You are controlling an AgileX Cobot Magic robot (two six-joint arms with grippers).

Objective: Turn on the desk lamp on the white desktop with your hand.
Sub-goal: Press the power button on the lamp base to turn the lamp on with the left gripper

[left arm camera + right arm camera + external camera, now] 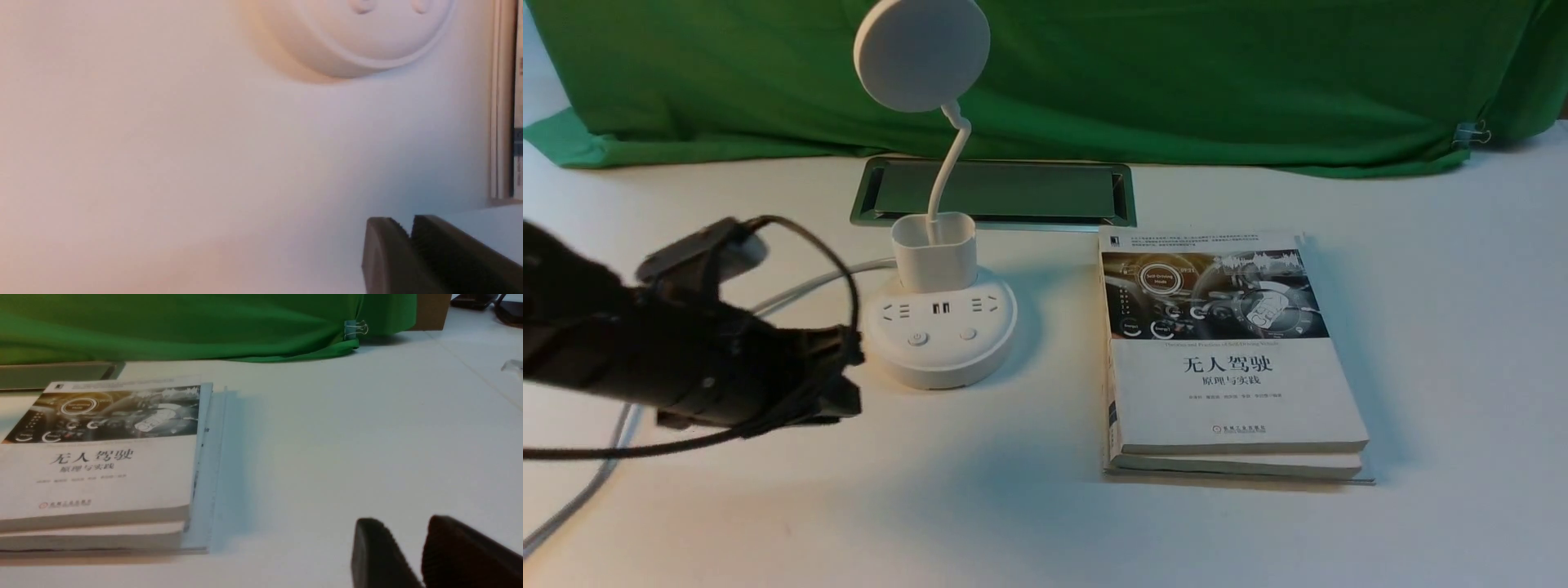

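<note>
Near left, the black left gripper (854, 371), fingers slightly apart, hangs over the matt white desktop (980, 523) just left of the white plastic desk lamp (939, 331), which stands unlit mid-table. The right gripper (410, 539) shows a narrow gap. Stacked white books (1225, 359) lie to the lamp's right.

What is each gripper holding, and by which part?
Nothing. The left gripper is slightly open and empty, near the lamp but apart from it; the right gripper is slightly open over the desktop, also empty.

Lab-style office desk, white desktop (1421, 327) with cable slot (996, 192), clipped green backdrop (1176, 73)
</note>
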